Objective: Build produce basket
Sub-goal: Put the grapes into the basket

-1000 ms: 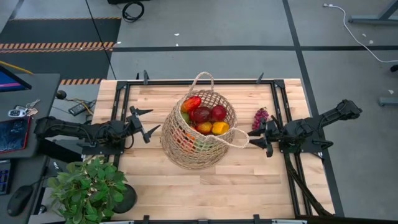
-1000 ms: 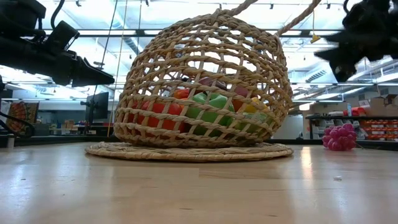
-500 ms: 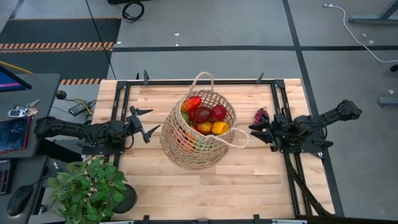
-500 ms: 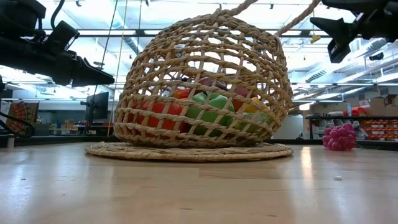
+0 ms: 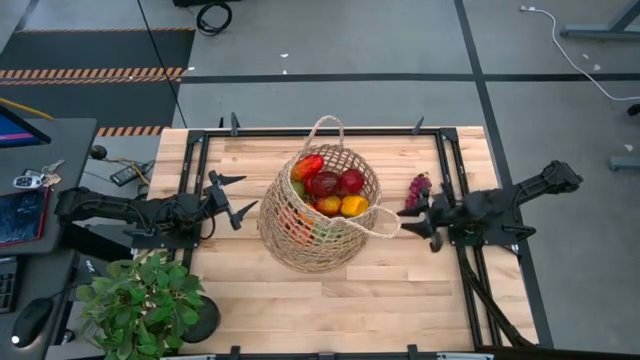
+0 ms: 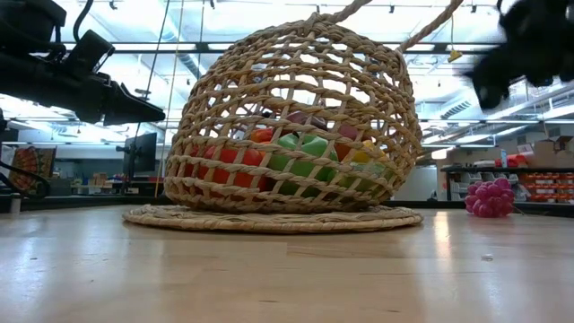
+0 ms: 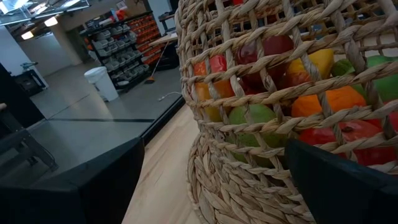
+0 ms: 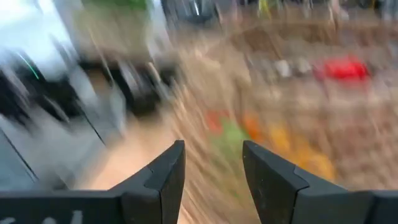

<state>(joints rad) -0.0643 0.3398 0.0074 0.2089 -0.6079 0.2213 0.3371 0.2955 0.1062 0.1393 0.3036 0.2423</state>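
At the worktop's (image 5: pixel 300 290) left edge the left gripper (image 5: pixel 240 203) is seen waiting with its jaws spread wide and nothing between them, pointed at the basket (image 5: pixel 318 222) just beside it. The basket is set near the worktop's middle, and much of the produce (image 5: pixel 330 190) is already heaped inside it, red, orange, yellow and green pieces showing through the loose weave. Toward the right edge, the purple grape bunch (image 5: pixel 418 188) is left lying on the wood, apart from the basket. The right gripper (image 5: pixel 413 220) is held beside the basket's near loop handle, jaws partly open. The grapes are found just beside these jaws, toward the far edge, with the long axis running near to far, tilted slightly right. The right arm is judged far the nearer, so the grapes are likely its to fetch.
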